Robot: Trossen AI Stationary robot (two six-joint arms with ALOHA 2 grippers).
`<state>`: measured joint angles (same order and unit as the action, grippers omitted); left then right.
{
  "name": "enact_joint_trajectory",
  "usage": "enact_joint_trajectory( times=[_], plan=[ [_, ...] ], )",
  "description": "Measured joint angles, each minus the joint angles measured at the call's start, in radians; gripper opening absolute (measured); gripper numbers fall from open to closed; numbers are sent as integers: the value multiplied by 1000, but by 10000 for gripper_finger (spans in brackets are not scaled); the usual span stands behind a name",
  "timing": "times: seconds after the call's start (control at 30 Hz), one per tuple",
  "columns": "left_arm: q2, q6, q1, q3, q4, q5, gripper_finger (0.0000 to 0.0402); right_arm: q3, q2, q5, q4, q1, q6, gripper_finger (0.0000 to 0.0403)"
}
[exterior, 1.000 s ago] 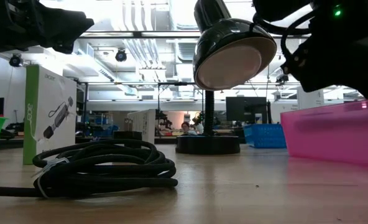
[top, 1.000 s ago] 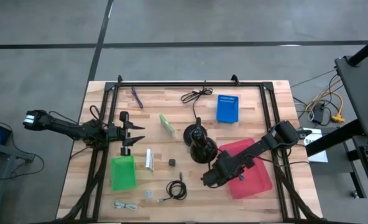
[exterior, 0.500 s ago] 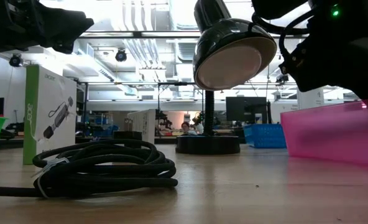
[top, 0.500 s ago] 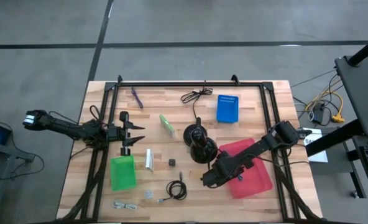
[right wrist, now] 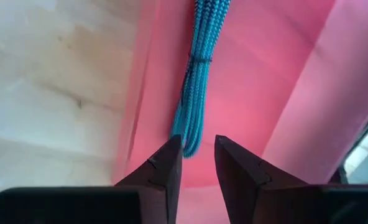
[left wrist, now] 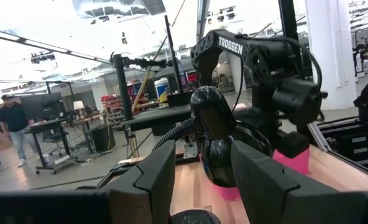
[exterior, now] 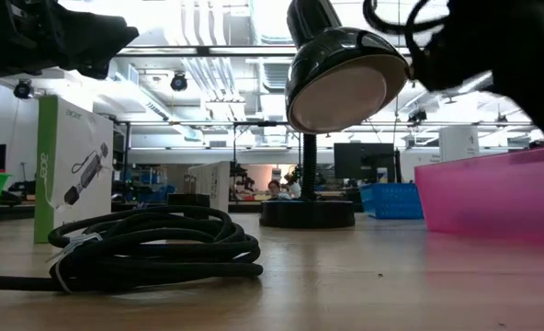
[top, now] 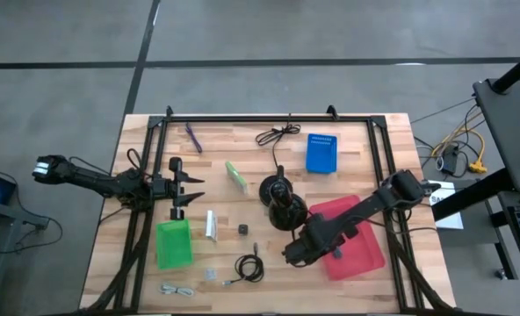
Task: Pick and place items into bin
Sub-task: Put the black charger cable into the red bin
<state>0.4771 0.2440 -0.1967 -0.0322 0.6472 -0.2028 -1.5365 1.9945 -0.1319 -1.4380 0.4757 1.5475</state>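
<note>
My right gripper (right wrist: pixel 196 140) hangs open over the left end of the pink bin (top: pixel 358 247), pointing steeply down. A bundled blue cord (right wrist: pixel 196 81) lies on the bin's floor just below the fingertips, apart from them. On the table lie a coiled black cable (top: pixel 251 268), a tiny black cube (top: pixel 241 229), a green packet (top: pixel 236 175), a white packet (top: pixel 211 224) and a purple cord (top: pixel 192 137). My left gripper (top: pixel 194 190) waits open at the table's left, pointing level toward the right.
A black round-based lamp (top: pixel 282 206) stands just left of the pink bin, close to my right arm. A blue basket (top: pixel 321 152) sits at the far right, a green bin (top: pixel 173 243) at the near left. A loose black cord (top: pixel 276 135) lies at the far middle.
My right gripper has risen a little above the pink bin's left end. In the low view its dark bulk has moved up off the bin's rim.
</note>
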Motion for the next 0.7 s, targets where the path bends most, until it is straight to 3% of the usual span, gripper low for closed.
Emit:
enact_joint_trajectory(
  times=[0.23,0.47,0.7],
  plan=[
    [0,0,0,0,0,-1,141,-57,-65,14,-22,51,-8,77],
    [0,0,0,0,0,-4,141,-80,-145,116,-7,145,-18,68],
    [0,0,0,0,0,-5,141,-81,-163,379,157,243,-192,71]
  ],
)
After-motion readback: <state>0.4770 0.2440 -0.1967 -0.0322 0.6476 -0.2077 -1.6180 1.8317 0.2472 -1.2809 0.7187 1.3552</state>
